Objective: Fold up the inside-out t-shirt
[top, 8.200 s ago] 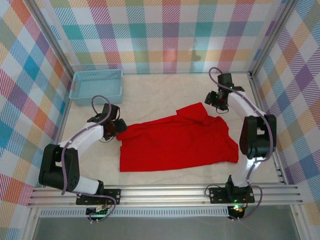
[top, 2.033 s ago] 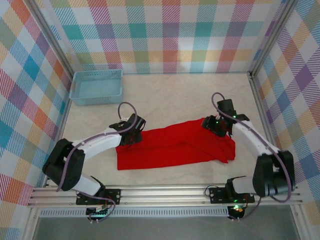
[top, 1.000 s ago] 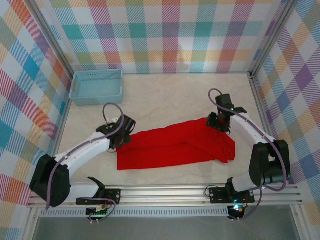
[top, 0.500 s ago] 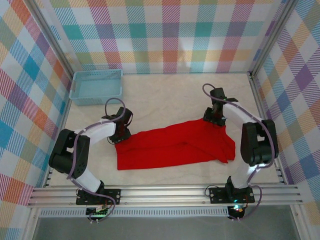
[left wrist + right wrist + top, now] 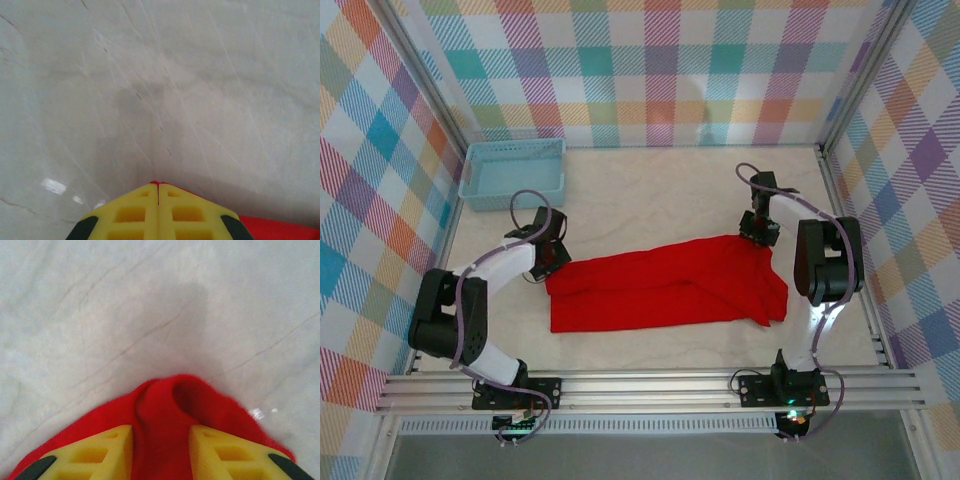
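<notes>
Inside-out t-shirt (image 5: 665,290), wrist views: left fingers (image 5: 140,197) pinch edge; right fingers (image 5: 115,437) spread astride fold.

Table (image 5: 660,190): pale off-white top with faint grey veining.
Item 1: blue basket (image 5: 512,175), a shallow rectangle of light blue plastic, standing flat on the top.
Item 2: inside-out t-shirt (image 5: 665,290), bright red, lying in a long creased band on the top, nearer than the blue basket and to its right, well apart from it.
</notes>
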`<state>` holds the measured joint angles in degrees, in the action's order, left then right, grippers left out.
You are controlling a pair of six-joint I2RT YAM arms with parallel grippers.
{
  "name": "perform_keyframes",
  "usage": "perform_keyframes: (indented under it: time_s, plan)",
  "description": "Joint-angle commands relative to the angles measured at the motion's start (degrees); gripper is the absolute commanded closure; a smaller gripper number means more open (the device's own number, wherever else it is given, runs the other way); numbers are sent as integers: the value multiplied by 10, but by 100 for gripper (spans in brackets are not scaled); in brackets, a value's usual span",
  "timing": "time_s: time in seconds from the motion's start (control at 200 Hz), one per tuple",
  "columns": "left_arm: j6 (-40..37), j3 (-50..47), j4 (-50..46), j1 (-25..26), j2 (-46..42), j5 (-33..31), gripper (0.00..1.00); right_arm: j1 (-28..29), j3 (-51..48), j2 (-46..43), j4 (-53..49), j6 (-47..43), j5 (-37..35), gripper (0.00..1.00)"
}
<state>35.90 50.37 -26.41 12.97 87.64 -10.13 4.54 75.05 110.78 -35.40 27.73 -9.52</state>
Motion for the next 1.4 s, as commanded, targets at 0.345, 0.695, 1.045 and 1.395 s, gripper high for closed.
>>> perform_keyframes:
  time_s: [0.345,0.695,1.045,1.395]
  plan:
    - [-3,16,-14,-33,-20,7,40,27,1,-79,-34,-35,-31,53]
    - [-2,-47,-49,-11,-93,7,24,93,-176,-240,-54,-30,77,44]
    - [-10,-103,-3,-10,-83,54,41,127,-187,-188,-44,-25,58,47]
    - [-13,-106,6,-9,-74,58,67,142,-159,-169,-55,-37,24,79]
